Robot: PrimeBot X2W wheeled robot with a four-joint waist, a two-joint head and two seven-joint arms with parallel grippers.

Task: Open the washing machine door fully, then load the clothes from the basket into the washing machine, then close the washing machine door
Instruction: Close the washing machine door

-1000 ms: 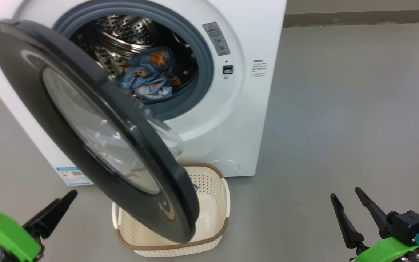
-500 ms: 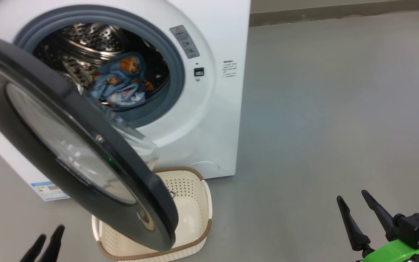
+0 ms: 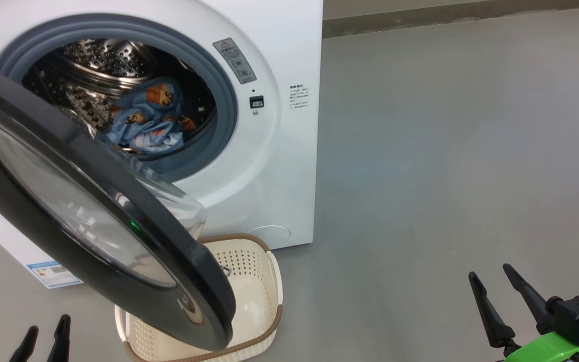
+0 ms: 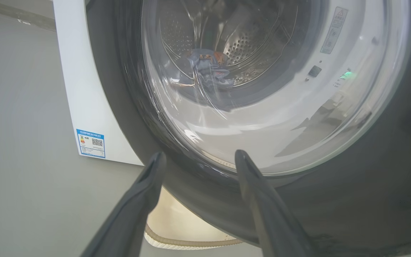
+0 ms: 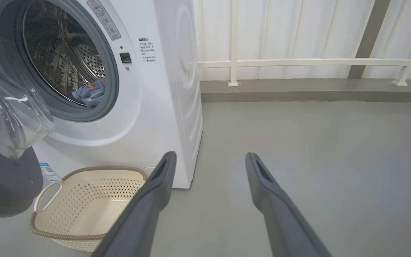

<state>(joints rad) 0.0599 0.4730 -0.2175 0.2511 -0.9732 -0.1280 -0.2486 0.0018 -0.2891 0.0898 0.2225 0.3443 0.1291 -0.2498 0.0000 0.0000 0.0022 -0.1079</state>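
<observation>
The white washing machine point(image 3: 279, 176) stands at the upper left with its black round door point(image 3: 118, 191) swung partway out over the cream basket point(image 3: 257, 291). The blue bear-print clothes point(image 3: 146, 120) lie in the steel drum. In the right wrist view the basket point(image 5: 84, 200) looks empty. My left gripper point(image 3: 48, 324) is open at the lower left; in its wrist view the left gripper point(image 4: 199, 154) stands close before the door's point(image 4: 387, 200) outer face, below the glass porthole. Off to the right over bare floor, my right gripper point(image 3: 489, 271) is open and holds nothing.
Grey floor stretches to the right of the machine. A white railing point(image 5: 298, 62) and panelled wall run behind it. A blue label point(image 4: 90, 142) sits low on the machine's front. The door overhangs the basket's left half.
The head camera has turned, so the machine sits further left in view. My left gripper has sunk toward the bottom edge, leaving just its fingertips in sight. The door and basket keep their places.
</observation>
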